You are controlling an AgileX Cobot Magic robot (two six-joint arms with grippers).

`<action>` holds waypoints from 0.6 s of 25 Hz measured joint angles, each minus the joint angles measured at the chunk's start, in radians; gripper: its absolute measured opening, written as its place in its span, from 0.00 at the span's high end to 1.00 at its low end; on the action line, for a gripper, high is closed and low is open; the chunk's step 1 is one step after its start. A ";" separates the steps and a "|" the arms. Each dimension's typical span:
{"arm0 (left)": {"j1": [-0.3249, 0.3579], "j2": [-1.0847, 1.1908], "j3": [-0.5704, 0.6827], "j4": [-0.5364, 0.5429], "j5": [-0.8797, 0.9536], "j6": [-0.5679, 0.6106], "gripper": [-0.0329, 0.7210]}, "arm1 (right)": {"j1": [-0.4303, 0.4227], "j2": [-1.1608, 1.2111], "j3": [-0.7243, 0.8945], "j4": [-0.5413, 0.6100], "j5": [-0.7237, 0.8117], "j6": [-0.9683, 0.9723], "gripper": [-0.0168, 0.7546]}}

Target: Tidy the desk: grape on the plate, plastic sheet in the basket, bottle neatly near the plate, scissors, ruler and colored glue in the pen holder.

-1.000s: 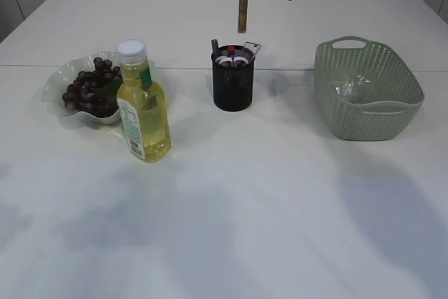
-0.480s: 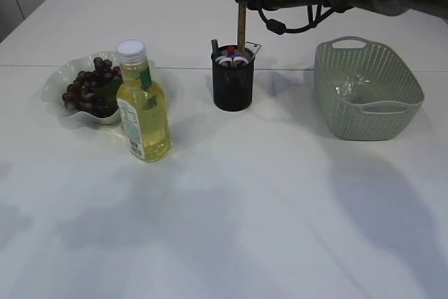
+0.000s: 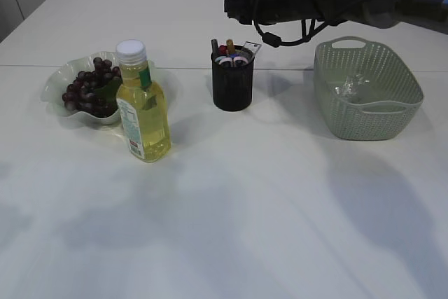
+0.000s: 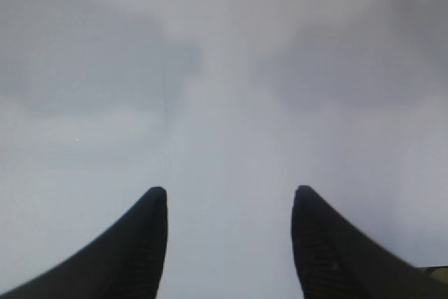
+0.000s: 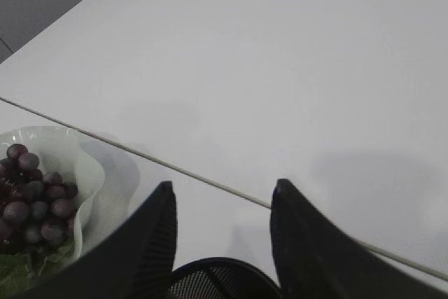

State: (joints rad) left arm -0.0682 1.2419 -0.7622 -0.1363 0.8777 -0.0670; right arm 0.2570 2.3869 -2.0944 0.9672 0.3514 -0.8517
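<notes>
Ruler (image 3: 230, 47) stands upright in pen holder (image 3: 232, 83); right tool (image 5: 222, 204) spread, empty.

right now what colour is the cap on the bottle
White; the bottle cap shows best in the exterior view.

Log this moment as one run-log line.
right gripper: open, above pen holder | ruler: in holder | left gripper: open, idle | grapes: on plate
</notes>
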 joint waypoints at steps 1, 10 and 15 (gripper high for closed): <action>0.000 0.000 0.000 0.000 0.000 0.000 0.41 | 0.000 0.000 0.000 0.000 0.011 0.000 0.51; 0.000 0.000 0.000 0.000 0.000 0.000 0.41 | 0.000 -0.101 0.000 -0.401 0.246 0.446 0.47; 0.000 0.000 0.000 -0.003 0.000 0.000 0.41 | 0.000 -0.213 0.000 -0.757 0.555 0.769 0.46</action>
State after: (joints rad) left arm -0.0682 1.2419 -0.7622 -0.1388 0.8777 -0.0670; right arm 0.2570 2.1743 -2.0944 0.2107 0.9067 -0.0823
